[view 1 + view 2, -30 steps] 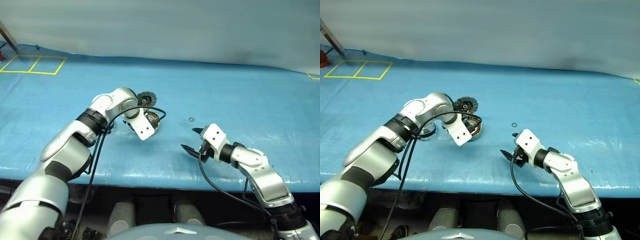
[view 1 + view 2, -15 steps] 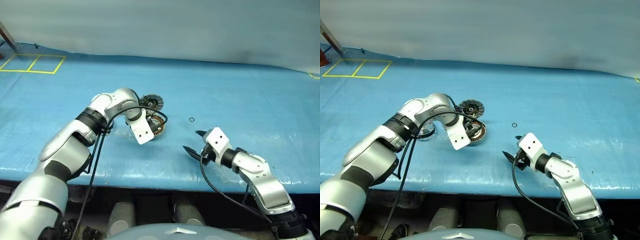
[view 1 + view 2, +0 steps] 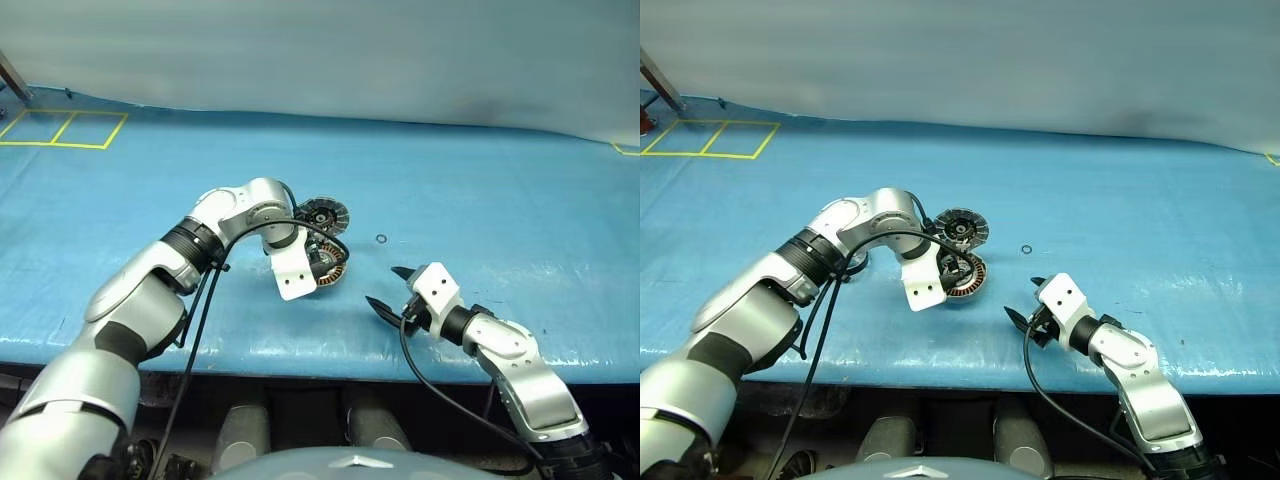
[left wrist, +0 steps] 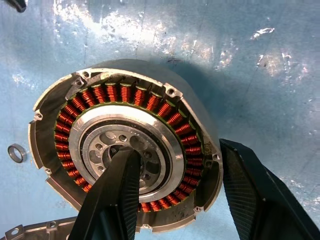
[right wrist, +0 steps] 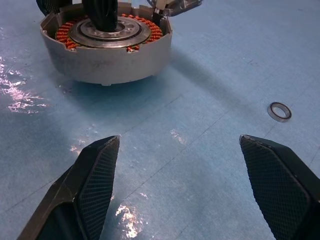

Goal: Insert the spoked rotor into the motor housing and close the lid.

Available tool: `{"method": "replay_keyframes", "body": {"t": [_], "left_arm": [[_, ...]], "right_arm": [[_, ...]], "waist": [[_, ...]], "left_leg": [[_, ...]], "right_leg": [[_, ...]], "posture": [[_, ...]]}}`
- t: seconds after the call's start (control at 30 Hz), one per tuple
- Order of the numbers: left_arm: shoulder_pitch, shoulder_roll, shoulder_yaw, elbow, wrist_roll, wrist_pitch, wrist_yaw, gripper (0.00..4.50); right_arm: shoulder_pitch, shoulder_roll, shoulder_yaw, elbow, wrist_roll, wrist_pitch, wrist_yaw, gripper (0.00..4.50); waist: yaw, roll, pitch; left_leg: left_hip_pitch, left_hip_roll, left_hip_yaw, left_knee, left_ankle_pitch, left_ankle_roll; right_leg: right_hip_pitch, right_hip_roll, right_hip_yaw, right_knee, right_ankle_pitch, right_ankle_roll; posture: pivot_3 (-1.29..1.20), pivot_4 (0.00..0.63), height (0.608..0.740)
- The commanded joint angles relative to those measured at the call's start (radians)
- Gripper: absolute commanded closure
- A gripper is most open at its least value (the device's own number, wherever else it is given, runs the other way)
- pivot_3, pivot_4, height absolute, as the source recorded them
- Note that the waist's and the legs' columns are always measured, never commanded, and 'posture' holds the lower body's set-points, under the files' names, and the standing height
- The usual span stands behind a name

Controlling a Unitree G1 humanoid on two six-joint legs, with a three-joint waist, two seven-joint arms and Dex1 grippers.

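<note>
Looking across the tabletop, we find the housing resting near its middle. Our left tool pinches its wall, one finger in the hub and one outside. The lid stands open on the far side. Our right tool gapes wide and empty, near on the right.

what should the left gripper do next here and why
Probably open the left gripper and lift clear: one finger sits in the hub of the motor housing, the other outside its rim, blocking the well while the lid stands open.
</note>
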Motion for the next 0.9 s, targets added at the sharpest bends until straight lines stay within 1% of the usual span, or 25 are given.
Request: {"method": "replay_keyframes", "body": {"t": [0.03,0.3,0.47,0.5,0.7,0.77,0.9], "left_arm": [[-0.008,-0.005,-0.004,-0.038,-0.004,-0.025,0.000,2.43],[-0.007,-0.011,-0.016,-0.027,-0.001,-0.027,-0.007,2.43],[0.001,-0.014,0.000,-0.037,-0.033,-0.013,-0.017,0.73],[0.003,-0.014,0.007,-0.042,-0.048,-0.005,-0.022,0.47],[0.004,0.009,0.051,-0.080,-0.137,0.023,-0.040,0.47],[0.025,0.030,0.073,-0.122,-0.208,0.063,-0.082,0.47],[0.092,0.107,0.112,-0.252,-0.354,0.181,-0.193,0.47]], "right_arm": [[0.006,0.002,-0.025,-0.035,0.005,-0.024,-0.011,0.45],[0.012,0.001,-0.028,-0.035,0.003,-0.029,-0.020,0.45],[0.009,0.000,-0.027,-0.033,0.002,-0.031,-0.024,0.45],[0.008,0.000,-0.027,-0.032,0.001,-0.031,-0.024,0.45],[-0.004,0.001,-0.022,-0.018,0.000,-0.034,-0.021,0.45],[-0.013,0.003,-0.023,-0.010,0.002,-0.036,-0.020,0.45],[-0.021,0.004,-0.028,0.002,0.005,-0.042,-0.019,0.45]], "waist": [[0.001,0.000,0.000],[0.000,0.000,0.000],[0.001,0.000,0.000],[0.001,0.000,0.000],[0.001,0.000,0.000],[0.001,0.000,0.000],[-0.006,0.000,0.000]], "left_leg": [[0.000,0.000,0.000,0.000,0.000,0.000],[0.001,0.000,0.000,0.000,0.000,0.000],[0.001,0.000,0.000,0.000,0.000,0.000],[0.001,0.000,0.000,0.000,0.000,0.000],[0.000,0.000,0.000,0.000,0.000,0.000],[0.000,0.000,0.000,0.000,0.000,0.000],[0.001,0.001,0.000,0.000,0.000,0.000]], "right_leg": [[0.000,0.000,0.000,0.000,0.000,0.000],[0.000,0.000,0.000,0.000,0.000,0.000],[0.001,0.000,0.000,0.000,0.000,0.000],[0.001,0.000,0.000,0.000,0.000,0.000],[0.001,0.000,0.000,0.000,0.000,0.000],[0.001,0.000,0.000,0.000,0.000,0.000],[0.000,0.000,0.000,0.001,0.000,-0.001]], "posture": [[0.00,0.150,0.740],[0.00,0.150,0.740],[0.00,0.150,0.740],[0.00,0.150,0.740],[0.00,0.150,0.740],[0.00,0.150,0.740],[0.00,0.150,0.740]]}}
